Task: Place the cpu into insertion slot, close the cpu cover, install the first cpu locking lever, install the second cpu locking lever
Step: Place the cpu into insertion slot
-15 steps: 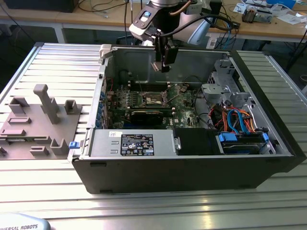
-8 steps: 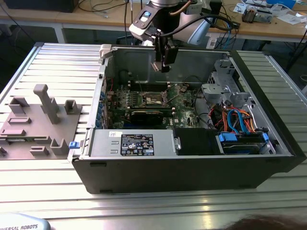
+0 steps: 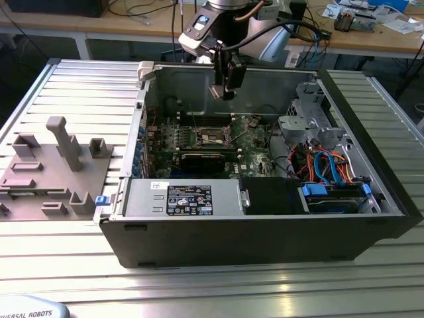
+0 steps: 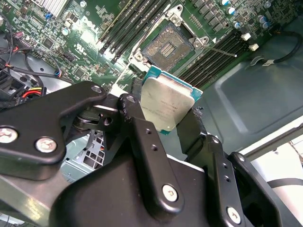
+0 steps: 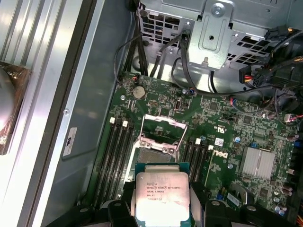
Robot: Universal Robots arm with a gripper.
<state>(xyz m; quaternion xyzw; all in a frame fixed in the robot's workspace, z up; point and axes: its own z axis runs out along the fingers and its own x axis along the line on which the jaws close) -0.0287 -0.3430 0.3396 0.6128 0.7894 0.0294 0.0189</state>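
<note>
Cpu: silver-grey square with a green rim, pinched by two opposite edges between the black fingers of the gripper. It is held in the air over the board, apart from the slot. Slot: open, dark contact field bare, rim shiny; cover swung up at one edge of it; a thin wire lever sticks out beside it. Arm: enters at the top of the exterior view with the wrist pointing down, and the gripper hangs inside the open case above the slot. Hidden: in the first wrist view the cpu is cut by the picture's edge and covers the near part of the slot; the fingers mask the gripped edges; in the exterior view the chip is too small to tell. Board: green, with long dark memory slots on both sides of the slot, a finned heatsink, and a metal drive cage with black cables beyond. Surface: the case lies on its side on a ribbed aluminium table, with a grey fixture just beside it at the exterior view's left. Room: wooden benches with cables and gear behind.
</note>
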